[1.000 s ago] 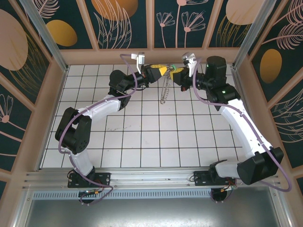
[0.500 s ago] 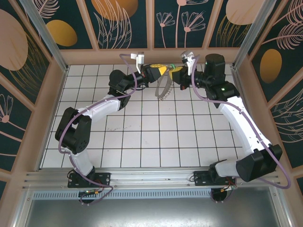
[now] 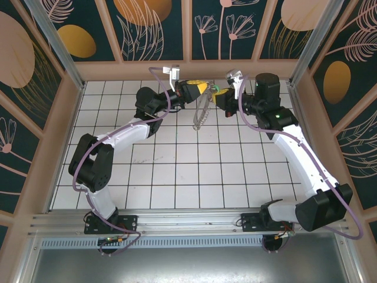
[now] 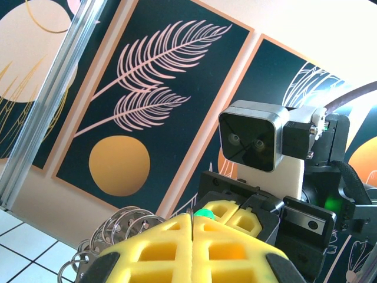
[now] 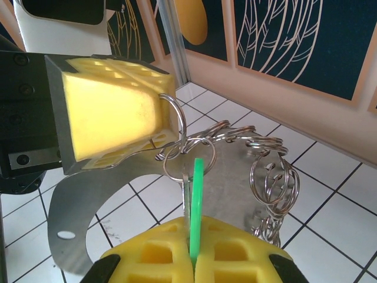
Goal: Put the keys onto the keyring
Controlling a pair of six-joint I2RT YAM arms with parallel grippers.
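One keyring (image 3: pixel 201 115) (swung narrower) in left hand (image 3: pixel 201 88), key (image 5: pixel 197 188) in right hand (image 3: pixel 219 92).

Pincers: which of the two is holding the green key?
The right pincer: the green key stands edge-on in its shut grip. The left pincer is shut on the keyring instead.

The counter (image 3: pixel 177 177) is a flat bed of white square tiles with dark grout lines, closed in at 9, 12 and 3 o'clock by a peach skirting (image 3: pixel 188 72). Faint grey scuffs (image 3: pixel 143 159) mark tiles just toward 9 o'clock from the middle. Along the 6 o'clock edge runs an aluminium rail (image 3: pixel 188 219). The left arm base (image 3: pixel 111 224) sits on it at 7 o'clock and the right arm base (image 3: pixel 264 223) at 5 o'clock.
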